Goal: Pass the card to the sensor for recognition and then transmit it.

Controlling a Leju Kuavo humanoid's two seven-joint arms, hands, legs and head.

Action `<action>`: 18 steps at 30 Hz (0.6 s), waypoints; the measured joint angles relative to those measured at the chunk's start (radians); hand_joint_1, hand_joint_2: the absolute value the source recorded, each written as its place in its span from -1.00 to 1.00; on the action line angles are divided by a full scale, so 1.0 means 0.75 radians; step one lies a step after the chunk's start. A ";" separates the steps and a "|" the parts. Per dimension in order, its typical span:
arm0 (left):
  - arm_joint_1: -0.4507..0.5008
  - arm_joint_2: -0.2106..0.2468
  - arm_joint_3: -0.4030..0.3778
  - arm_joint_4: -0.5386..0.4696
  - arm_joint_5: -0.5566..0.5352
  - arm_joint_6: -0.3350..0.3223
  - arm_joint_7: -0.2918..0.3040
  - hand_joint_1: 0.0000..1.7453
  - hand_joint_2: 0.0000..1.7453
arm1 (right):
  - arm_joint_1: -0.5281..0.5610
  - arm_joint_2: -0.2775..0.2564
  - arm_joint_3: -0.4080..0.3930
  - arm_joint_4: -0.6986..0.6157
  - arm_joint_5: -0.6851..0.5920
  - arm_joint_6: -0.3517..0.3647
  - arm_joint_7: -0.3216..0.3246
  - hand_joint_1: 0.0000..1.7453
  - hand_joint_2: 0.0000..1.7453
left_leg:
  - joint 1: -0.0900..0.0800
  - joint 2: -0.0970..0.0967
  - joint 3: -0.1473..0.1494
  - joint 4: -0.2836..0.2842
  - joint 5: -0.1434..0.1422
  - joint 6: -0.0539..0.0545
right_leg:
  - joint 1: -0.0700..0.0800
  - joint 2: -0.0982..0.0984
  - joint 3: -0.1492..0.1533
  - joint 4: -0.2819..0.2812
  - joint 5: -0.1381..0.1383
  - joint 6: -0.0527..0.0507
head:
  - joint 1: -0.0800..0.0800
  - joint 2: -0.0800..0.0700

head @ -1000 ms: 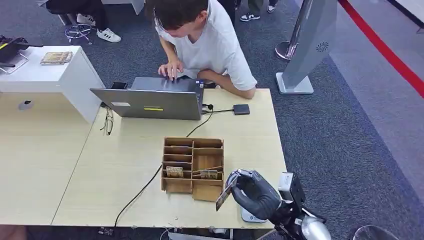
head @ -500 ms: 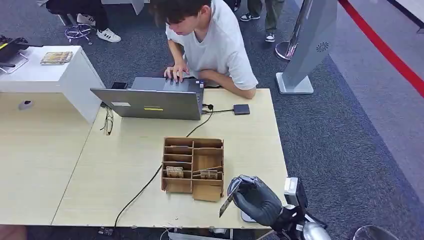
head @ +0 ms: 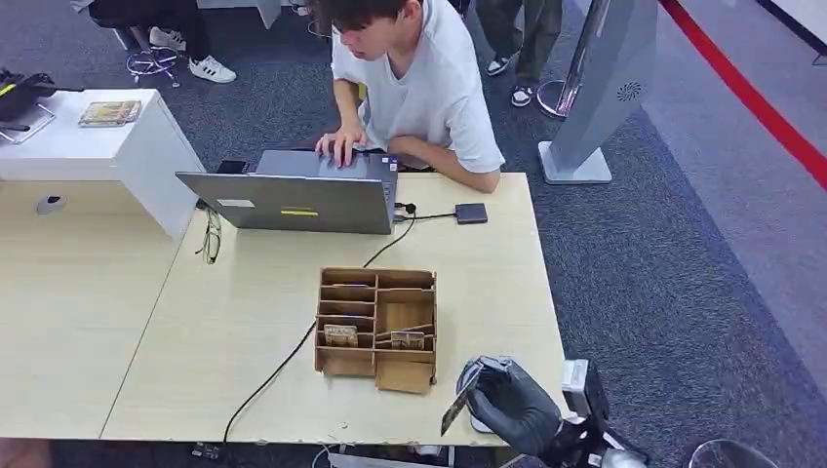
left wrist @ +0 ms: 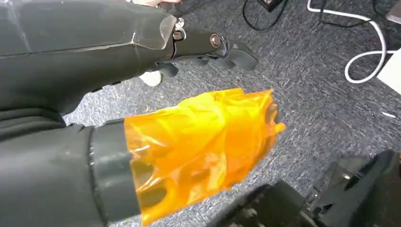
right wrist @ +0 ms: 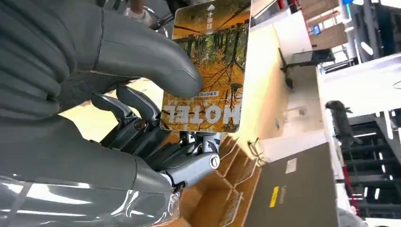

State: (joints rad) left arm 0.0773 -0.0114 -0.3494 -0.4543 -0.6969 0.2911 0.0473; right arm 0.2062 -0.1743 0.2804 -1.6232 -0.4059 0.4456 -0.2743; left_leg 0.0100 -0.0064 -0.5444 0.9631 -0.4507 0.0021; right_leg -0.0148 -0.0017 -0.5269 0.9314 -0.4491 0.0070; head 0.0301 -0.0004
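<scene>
My right hand (head: 514, 407) hovers over the table's front right corner and pinches a hotel card (head: 456, 410) between thumb and fingers. The card stands on edge, tilted. Up close, the card (right wrist: 208, 66) shows an autumn forest picture and the word HOTEL, with the thumb (right wrist: 142, 56) pressed on its face and darker fingers (right wrist: 137, 118) behind it. A white sensor pad (head: 477, 426) lies on the table just under the hand, mostly hidden. My left hand (left wrist: 189, 94) hangs over grey carpet holding nothing, its thumb (left wrist: 203, 146) wrapped in orange film.
A wooden card box (head: 375, 330) with a few cards stands left of my right hand. Behind it sit an open laptop (head: 293, 200), a black cable (head: 283, 366) and a small black device (head: 470, 213). A person (head: 419, 78) leans at the far edge, typing.
My right hand has drawn back with the card toward the table's front right corner, lower over the white pad. The person at the laptop has straightened a little.
</scene>
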 joint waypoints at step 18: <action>0.014 0.013 -0.097 0.000 0.080 0.056 0.051 -1.00 -1.00 | 0.088 -0.031 -0.034 0.061 0.022 -0.079 -0.017 1.00 1.00 | 0.000 0.000 -0.001 0.000 -0.001 0.001 | 0.000 -0.001 0.000 0.000 0.000 0.000 | 0.000 0.000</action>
State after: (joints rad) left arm 0.0880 -0.0019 -0.4219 -0.4543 -0.6367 0.3334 0.0855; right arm 0.2723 -0.1976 0.2548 -1.5774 -0.3891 0.3864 -0.2873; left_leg 0.0098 -0.0065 -0.5449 0.9630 -0.4512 0.0027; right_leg -0.0150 -0.0021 -0.5270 0.9311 -0.4493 0.0072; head 0.0305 -0.0004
